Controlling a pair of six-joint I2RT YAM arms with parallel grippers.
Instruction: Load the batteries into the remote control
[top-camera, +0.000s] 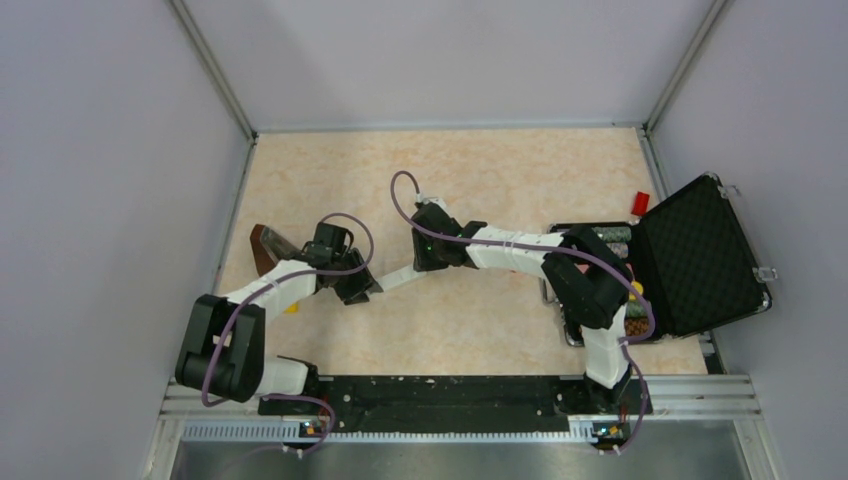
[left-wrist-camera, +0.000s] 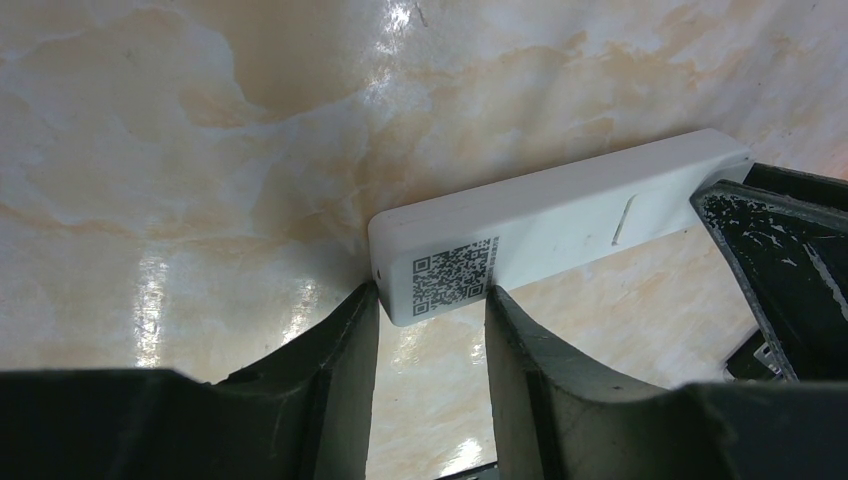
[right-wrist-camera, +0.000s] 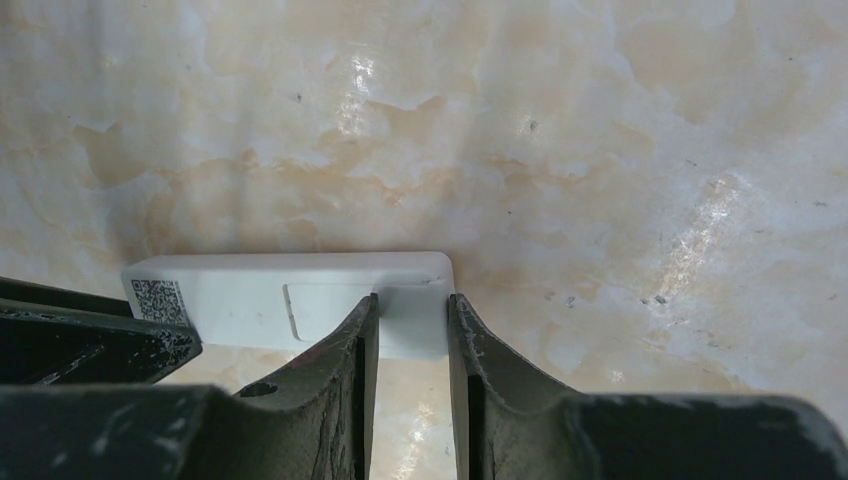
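The remote control (top-camera: 395, 277) is a slim white bar in the middle of the table, plain back up. Its QR-code sticker (left-wrist-camera: 455, 275) sits at one end, and the battery cover outline (right-wrist-camera: 325, 305) shows near the other. My left gripper (left-wrist-camera: 430, 295) has both fingertips against the sides of the QR end, shut on it. My right gripper (right-wrist-camera: 412, 300) comes from the opposite end; its jaws stand a little apart, the remote's end held between them. The batteries cannot be made out in any view.
An open black foam-lined case (top-camera: 700, 255) lies at the right with small items in its tray, and a red block (top-camera: 641, 203) sits behind it. A dark brown object (top-camera: 265, 245) lies behind the left arm. Grey walls close in the tabletop (top-camera: 500, 170).
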